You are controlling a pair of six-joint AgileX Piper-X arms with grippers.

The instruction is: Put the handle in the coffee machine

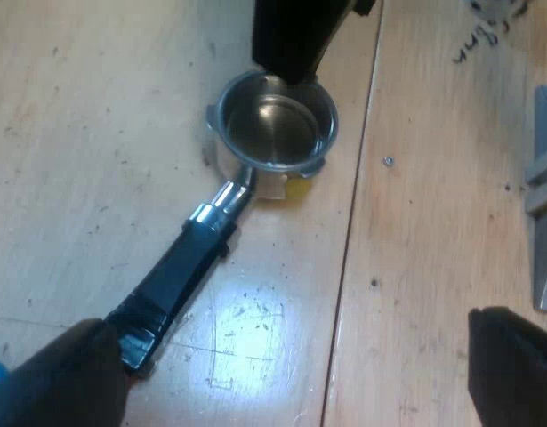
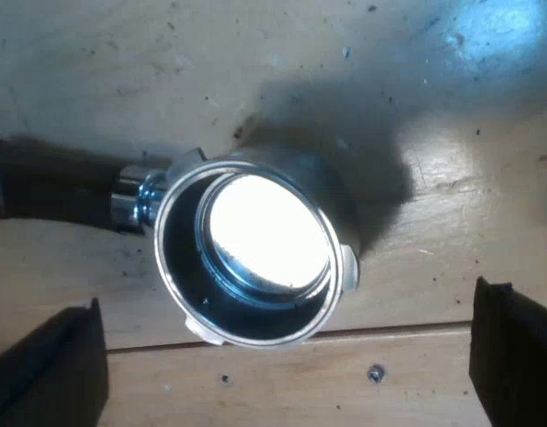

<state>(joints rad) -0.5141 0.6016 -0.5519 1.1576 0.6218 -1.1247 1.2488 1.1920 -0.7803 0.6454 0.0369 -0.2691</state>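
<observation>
The metal holder point(image 1: 275, 124) lies on a wooden table with its empty basket facing up. Its dark handle point(image 1: 177, 280) runs from the basket to one finger point(image 1: 64, 378) of my left gripper point(image 1: 291, 374), and the handle's end lies right beside that finger. The left gripper is open wide with the handle's end and bare table between its fingers. Seen from the right wrist, the basket point(image 2: 255, 258) shines just beyond my open right gripper point(image 2: 286, 356), which holds nothing. The right arm's black gripper point(image 1: 295, 36) hangs over the basket's far rim.
A seam point(image 1: 349, 249) between two table boards runs past the basket. A small screw point(image 1: 389, 161) lies on the wood near it. A grey metal part point(image 1: 544, 222) sits at the table's side. Black scribbles point(image 1: 482, 40) mark the wood.
</observation>
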